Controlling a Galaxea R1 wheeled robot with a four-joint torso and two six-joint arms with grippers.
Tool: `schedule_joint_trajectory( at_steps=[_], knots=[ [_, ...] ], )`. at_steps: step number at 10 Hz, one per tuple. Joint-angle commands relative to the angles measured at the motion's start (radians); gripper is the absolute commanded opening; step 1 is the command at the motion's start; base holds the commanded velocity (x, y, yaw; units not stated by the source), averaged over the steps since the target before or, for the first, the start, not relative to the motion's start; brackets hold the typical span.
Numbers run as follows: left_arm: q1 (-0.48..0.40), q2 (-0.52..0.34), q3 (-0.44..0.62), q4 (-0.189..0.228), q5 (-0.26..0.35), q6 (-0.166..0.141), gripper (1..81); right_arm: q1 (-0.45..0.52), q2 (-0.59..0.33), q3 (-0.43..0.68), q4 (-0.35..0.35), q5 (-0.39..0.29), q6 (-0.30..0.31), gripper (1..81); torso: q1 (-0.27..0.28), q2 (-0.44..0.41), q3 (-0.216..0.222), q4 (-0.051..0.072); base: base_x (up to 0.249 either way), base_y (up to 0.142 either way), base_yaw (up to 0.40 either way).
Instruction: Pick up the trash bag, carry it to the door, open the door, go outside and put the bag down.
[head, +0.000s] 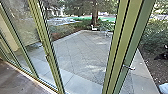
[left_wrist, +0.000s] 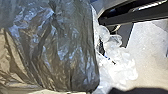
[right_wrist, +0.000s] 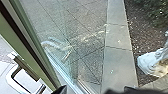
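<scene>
The trash bag (left_wrist: 67, 50) bulges close, a green-framed door (head: 129, 50) stands by paving (head: 77, 52); either grip, I cannot tell.

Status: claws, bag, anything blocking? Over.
Claw grip unclear, both sides. Dark trash bag close at left wrist. Door handle close at right wrist. Green-framed glass door ahead.

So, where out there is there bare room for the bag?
The middle of the paving looks bare, between the green uprights and the pale edging at its far side. Beyond that edging it is crowded with the tree and bushes. Nearer, the door handle juts out.
</scene>
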Motion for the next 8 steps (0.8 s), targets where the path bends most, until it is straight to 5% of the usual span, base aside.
schedule_joint_trajectory(
  at_steps=[1,8],
  knots=[
    [-0.009,-0.006,0.004,0.003,0.074,0.002,1.0,0.221,-0.008,-0.028,-0.172,-0.068,-0.077,81.1,0.0,0.0,0.0,0.0,0.0,0.0,0.0],
    [-0.01,-0.007,0.004,-0.003,0.099,0.002,1.0,0.221,0.04,-0.23,-0.231,-0.048,-0.247,81.1,-0.001,0.0,0.0,0.0,0.0,0.0,0.0]
  ],
)
